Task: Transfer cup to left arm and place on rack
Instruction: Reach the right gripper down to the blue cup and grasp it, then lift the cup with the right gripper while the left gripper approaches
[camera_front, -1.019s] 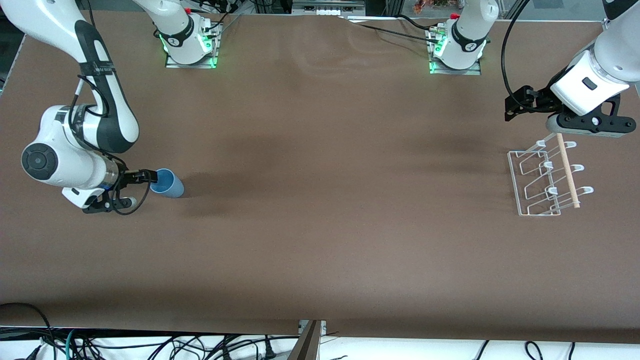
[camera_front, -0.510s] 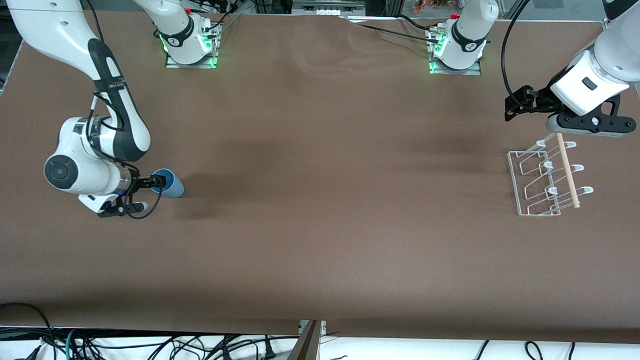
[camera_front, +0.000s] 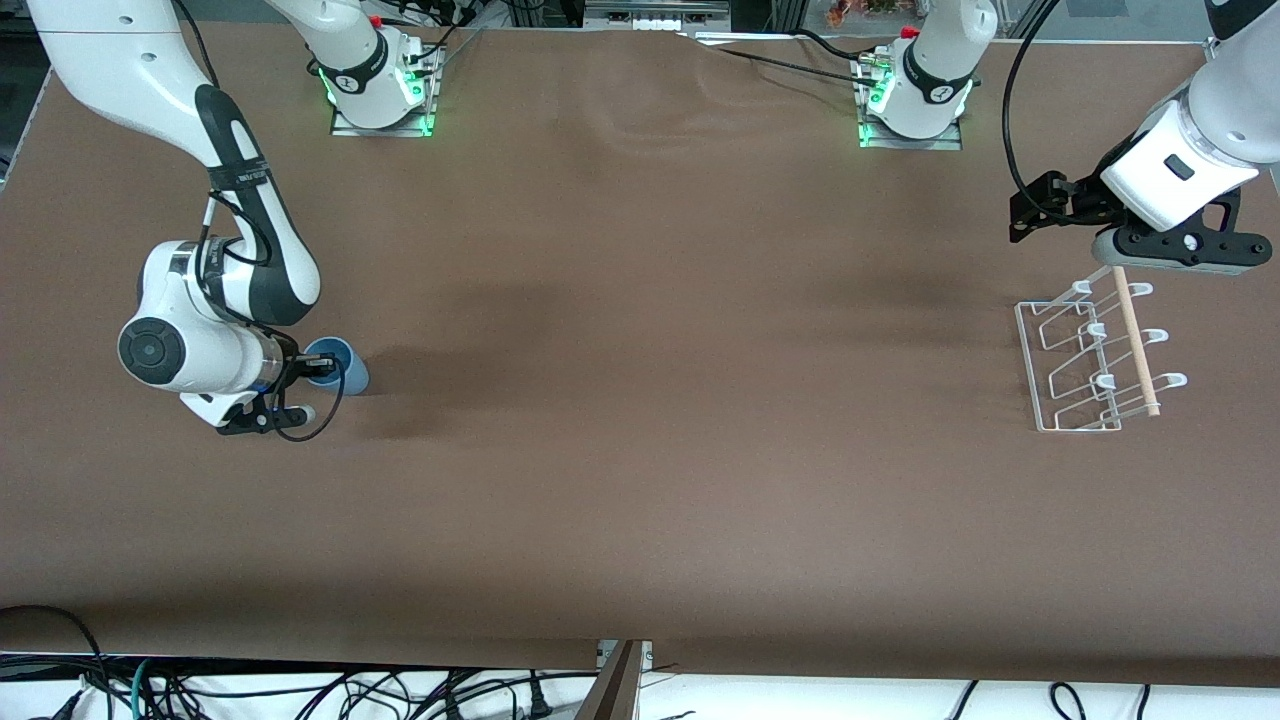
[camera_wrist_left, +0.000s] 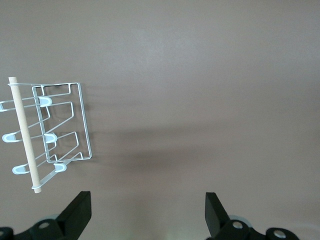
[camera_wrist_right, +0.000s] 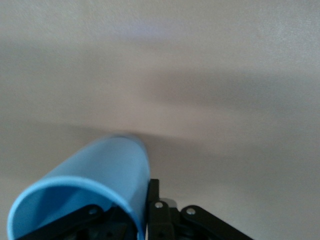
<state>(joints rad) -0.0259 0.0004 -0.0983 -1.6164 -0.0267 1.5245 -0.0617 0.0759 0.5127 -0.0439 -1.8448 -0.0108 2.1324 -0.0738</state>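
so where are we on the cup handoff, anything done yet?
Done: the right gripper is shut on the rim of the light-blue cup, one finger inside and one outside, as the right wrist view shows. In hand: the cup sits on the table at the right arm's end, not lifted. Left: lift, hand over to the left gripper, which waits open above the wire rack, then racking.

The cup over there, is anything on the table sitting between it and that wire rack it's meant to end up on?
Nothing visible: only bare brown table lies between the cup, gripped by the right tool, and the rack.
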